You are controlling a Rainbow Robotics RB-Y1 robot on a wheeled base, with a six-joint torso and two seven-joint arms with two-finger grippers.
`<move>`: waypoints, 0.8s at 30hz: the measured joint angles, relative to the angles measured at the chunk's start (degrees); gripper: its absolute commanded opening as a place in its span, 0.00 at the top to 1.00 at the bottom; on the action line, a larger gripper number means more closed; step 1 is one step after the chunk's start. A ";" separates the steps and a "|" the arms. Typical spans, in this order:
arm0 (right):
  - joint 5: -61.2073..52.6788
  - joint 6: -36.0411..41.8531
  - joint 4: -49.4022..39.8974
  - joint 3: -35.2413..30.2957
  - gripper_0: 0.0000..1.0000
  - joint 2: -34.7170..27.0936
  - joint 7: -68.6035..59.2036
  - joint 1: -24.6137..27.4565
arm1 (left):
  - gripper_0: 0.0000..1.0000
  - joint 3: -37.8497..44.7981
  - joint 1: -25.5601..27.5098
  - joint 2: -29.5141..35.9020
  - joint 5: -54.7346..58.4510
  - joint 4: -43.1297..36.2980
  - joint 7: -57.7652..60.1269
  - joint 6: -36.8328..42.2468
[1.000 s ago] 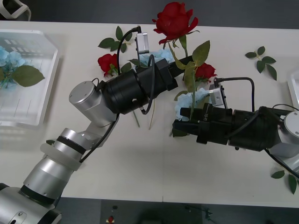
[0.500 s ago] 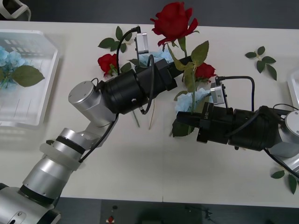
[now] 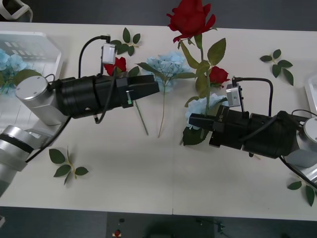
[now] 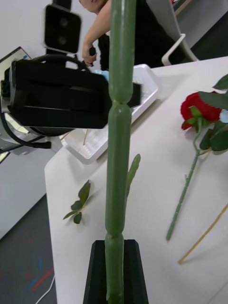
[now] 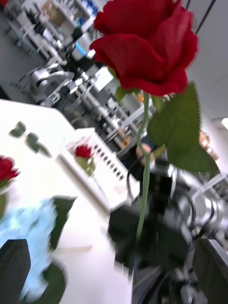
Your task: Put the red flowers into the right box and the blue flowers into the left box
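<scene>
Nearest, on the front left of the desk (image 3: 148, 188): a loose leaf sprig (image 3: 67, 166).

Just beyond, at the right: the right hand (image 3: 190, 121). Clamps narrow on the green stem of a red flower (image 3: 190, 17) and holds it upright off the desk, with the head high over the far edge. In the right wrist view, that stem (image 4: 118, 118) rising straight from between the pinched black fingers (image 4: 97, 270).

Under and just behind that hand: a blue flower (image 3: 200, 105) lying on the desk, partly hidden by the stem and leaves of the held one. Close beside it, slightly farther back: a 2nd red flower (image 3: 218, 75).

At mid-desk, to the left: the left hand (image 3: 153, 88). Stands spread wide, grips nothing, and points toward the raised rose. In the left wrist view, fingers (image 5: 14, 266) apart at the 2 corners and the rose head (image 5: 142, 42) large ahead.

Just past the tip of the left hand: another blue flower (image 3: 168, 62), flat on the desk with its stem trailing back toward the robot.

Behind the left wrist: a 3rd red flower (image 3: 116, 64), next to a 2nd leaf sprig (image 3: 124, 42).

At the far left: the left box (image 3: 49, 64), with blue flowers (image 3: 7, 64) and a large leaf inside.

At the right edge: the rounded corner of the right box (image 3: 312, 91).
</scene>
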 measured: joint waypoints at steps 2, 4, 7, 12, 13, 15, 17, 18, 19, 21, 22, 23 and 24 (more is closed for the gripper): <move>-1.35 -1.40 0.04 0.00 1.00 -2.25 -0.27 -0.31 | 0.00 0.04 0.00 4.25 0.18 0.27 0.00 1.90; -1.65 -3.53 0.04 0.02 1.00 -6.83 -2.70 -0.85 | 0.00 0.46 -0.16 7.59 -0.52 2.15 0.01 3.92; -1.39 -5.62 0.82 0.11 1.00 -17.53 -14.97 -1.16 | 0.00 3.28 -1.65 9.41 -7.44 7.69 0.01 6.89; -1.19 -3.46 9.28 1.44 1.00 -35.85 -26.52 -1.16 | 0.00 8.92 -8.10 8.10 -17.34 19.67 0.50 9.85; -1.13 -3.31 11.65 2.19 1.00 -38.58 -26.54 -1.16 | 0.00 9.15 -9.82 7.70 -19.02 21.62 1.60 9.87; 1.03 -3.37 16.56 4.25 1.00 -42.88 -27.66 -1.18 | 0.00 8.98 -13.04 7.00 -23.63 24.18 7.33 8.94; 4.54 -3.51 20.14 6.87 1.00 -46.16 -31.50 -1.18 | 0.00 8.40 -15.52 6.16 -28.62 24.74 16.27 6.20; 5.55 -3.98 21.73 8.31 1.00 -47.37 -34.32 -1.18 | 0.00 8.05 -16.45 5.60 -30.63 24.58 19.78 4.60; 6.19 -4.81 23.49 9.81 1.00 -48.24 -36.75 -1.19 | 0.00 7.79 -17.20 4.97 -33.42 24.16 22.88 2.57; 7.94 -6.83 27.21 12.40 1.00 -48.95 -39.92 -1.22 | 0.00 7.59 -18.08 3.49 -39.89 22.70 27.04 -0.84; 9.23 -7.80 29.04 13.37 1.00 -48.95 -40.16 -1.22 | 0.00 7.59 -18.35 2.61 -43.29 21.81 29.25 -2.15; 10.87 -9.04 30.85 14.25 1.00 -48.87 -40.10 -1.22 | 0.00 7.60 -18.53 1.69 -47.27 20.85 31.92 -3.41; 12.06 -10.16 32.15 14.76 1.00 -48.74 -40.10 -1.22 | 0.00 7.60 -18.56 0.89 -50.82 20.07 34.93 -4.39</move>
